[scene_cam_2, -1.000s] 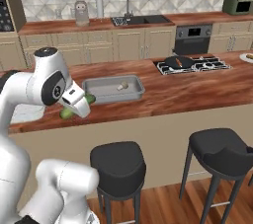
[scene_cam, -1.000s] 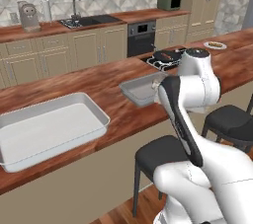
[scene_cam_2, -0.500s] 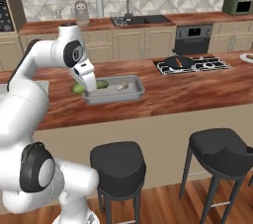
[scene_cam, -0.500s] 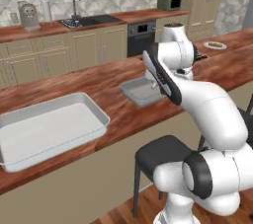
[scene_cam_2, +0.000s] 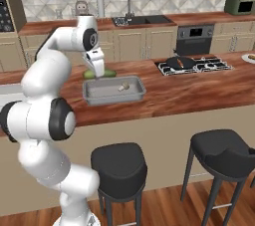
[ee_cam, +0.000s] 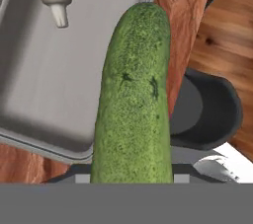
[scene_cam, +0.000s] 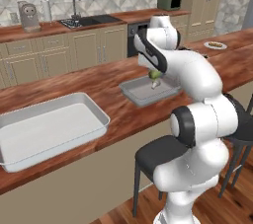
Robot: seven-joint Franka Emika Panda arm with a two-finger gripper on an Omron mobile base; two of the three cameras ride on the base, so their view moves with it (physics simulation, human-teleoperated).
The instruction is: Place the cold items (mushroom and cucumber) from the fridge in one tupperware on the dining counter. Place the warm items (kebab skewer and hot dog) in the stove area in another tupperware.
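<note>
Right now your claw (scene_cam_2: 99, 72) is clamped on the cucumber (ee_cam: 134, 99), carrying it in the air over the near edge of the small grey tupperware (scene_cam_2: 134, 95) on the dining table (scene_cam_2: 199, 90). From the hand view the cucumber hangs partly over the tub and partly over its rim, with a stool below.

Progress, as you can judge it:
- Mushroom (ee_cam: 55, 0): one, already lying in that grey tub, toward its far corner.
- Cucumber: one, not yet released; it needs lowering into the same tub.
- Warm items: apparently untouched. Something lies on a small plate (scene_cam: 215, 45) at the far right of the table, possibly the hot dog, but it is too small to tell. The skewer can be made out in the black pan on the stove.
- Second tupperware (scene_cam: 94, 114): one, wide and shallow, standing on the table well apart to the left of the grey tub, with nothing in it.

Count: two tubs, one mushroom, one cucumber. Roughly the first half is nearly done.
</note>
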